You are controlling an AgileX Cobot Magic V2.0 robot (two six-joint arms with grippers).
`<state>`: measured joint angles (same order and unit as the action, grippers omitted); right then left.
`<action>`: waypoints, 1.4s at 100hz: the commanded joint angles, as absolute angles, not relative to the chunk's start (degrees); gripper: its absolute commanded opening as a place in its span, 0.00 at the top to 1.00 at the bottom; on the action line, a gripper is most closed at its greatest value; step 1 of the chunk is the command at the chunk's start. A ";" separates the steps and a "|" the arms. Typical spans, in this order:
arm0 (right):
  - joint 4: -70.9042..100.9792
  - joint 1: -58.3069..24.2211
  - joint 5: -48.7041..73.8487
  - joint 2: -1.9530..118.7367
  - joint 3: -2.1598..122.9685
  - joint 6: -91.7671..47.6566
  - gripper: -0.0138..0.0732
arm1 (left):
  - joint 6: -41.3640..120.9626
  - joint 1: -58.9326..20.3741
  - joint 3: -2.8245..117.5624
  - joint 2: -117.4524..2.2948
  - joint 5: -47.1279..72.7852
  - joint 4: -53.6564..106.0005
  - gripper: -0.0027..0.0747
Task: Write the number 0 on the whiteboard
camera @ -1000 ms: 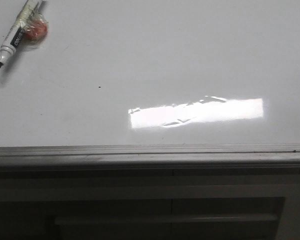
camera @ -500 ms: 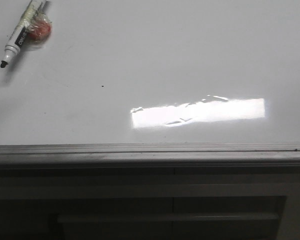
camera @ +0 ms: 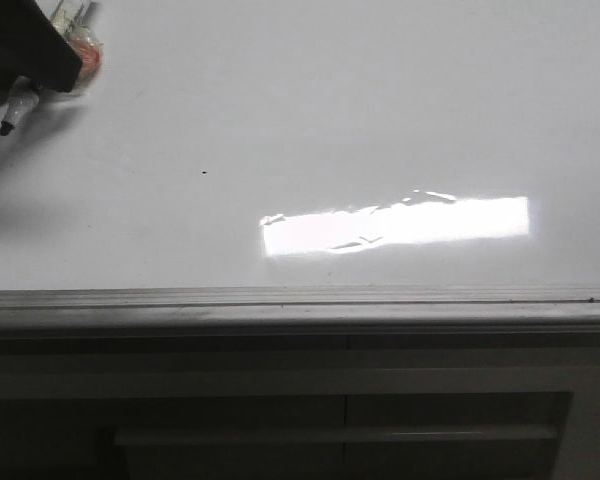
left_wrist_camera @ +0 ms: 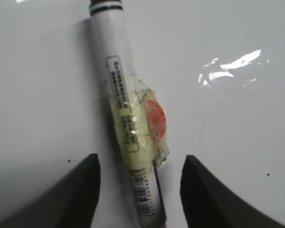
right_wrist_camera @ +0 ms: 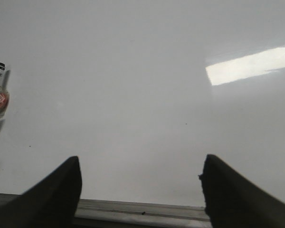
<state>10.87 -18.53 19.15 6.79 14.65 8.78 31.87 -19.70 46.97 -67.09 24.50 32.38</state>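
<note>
Spread wide, the black left gripper (left_wrist_camera: 138,190) straddles a white taped marker (left_wrist_camera: 128,118) at ten o'clock on the glossy whiteboard (camera: 380,120), while the right gripper (right_wrist_camera: 140,190) also gapes.

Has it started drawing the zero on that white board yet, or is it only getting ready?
Only getting ready. The glossy white board shows no drawn line, just a tiny black speck. In hand: the left gripper is open, its fingers either side of the white, tape-wrapped marker pen lying on the board. The right gripper is open and empty. Left: gripping the pen and drawing the whole zero.
</note>
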 commanded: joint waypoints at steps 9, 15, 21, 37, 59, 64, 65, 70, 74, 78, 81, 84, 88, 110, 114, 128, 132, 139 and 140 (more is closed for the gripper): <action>10.44 -18.60 14.94 8.02 16.66 7.98 0.31 | 31.32 -20.10 48.92 -67.68 21.54 32.35 0.78; 10.44 -18.60 14.94 8.02 16.66 7.98 0.31 | 31.32 -20.10 48.92 -68.30 21.92 32.35 0.85; 10.44 -18.60 14.94 8.02 16.66 7.98 0.31 | 31.32 -20.10 48.92 -68.92 22.68 32.31 0.95; 10.44 -18.60 15.08 8.02 16.66 7.98 0.31 | 31.32 -20.10 48.92 -69.18 23.92 32.21 0.99; 15.13 -20.24 19.53 8.06 20.05 2.65 0.31 | 40.32 -23.74 49.46 -64.20 33.33 32.21 0.99; 18.38 -21.38 20.99 8.30 21.57 -3.45 0.31 | 43.93 -26.08 49.46 -62.27 35.76 32.21 0.99; 18.93 -21.57 21.37 8.44 22.02 -4.34 0.31 | 44.40 -26.44 49.46 -61.99 36.45 32.21 0.99; 23.03 -23.02 22.93 9.45 23.65 -10.80 0.31 | 47.80 -29.12 49.46 -60.12 38.35 32.21 0.99; 25.86 -24.35 24.66 10.77 24.86 -15.86 0.31 | 49.36 -31.54 49.46 -58.60 39.42 32.21 0.99; 28.60 -25.56 26.09 12.17 26.24 -19.35 0.31 | 50.59 -33.99 49.46 -57.22 39.64 32.21 0.99; 29.43 -26.09 27.42 13.46 27.10 -20.80 0.31 | 51.15 -35.54 49.46 -56.40 39.47 32.21 0.99; 29.98 -26.81 28.41 15.23 27.96 -21.81 0.31 | 52.06 -36.95 49.46 -55.69 39.27 32.21 0.99; 30.18 -27.38 29.83 17.12 29.20 -23.23 0.31 | 53.06 -38.89 49.46 -54.78 38.95 32.21 0.99; 31.03 -28.34 32.89 27.98 34.92 -28.59 0.31 | 56.34 -43.95 49.46 -53.67 39.16 32.21 0.99; 31.20 -28.34 33.42 29.41 36.07 -29.18 0.31 | 56.34 -44.00 49.46 -53.67 39.61 32.37 0.99; 35.37 -28.34 33.41 32.50 36.84 -34.26 0.31 | 56.34 -44.00 49.46 -53.67 38.98 32.37 0.99; 38.26 -28.34 33.41 32.83 36.84 -37.05 0.31 | 56.34 -44.00 49.46 -53.67 38.97 32.37 0.99; 43.38 -28.60 33.82 32.98 36.84 -40.41 0.31 | 56.34 -44.00 49.46 -53.67 39.54 32.47 0.99; 44.22 -28.72 33.95 32.98 36.84 -40.67 0.31 | 56.34 -44.00 49.46 -53.67 39.64 32.48 0.99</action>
<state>36.90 -28.41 36.40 32.29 34.73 -35.96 56.34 -43.45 47.64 -54.47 42.03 30.70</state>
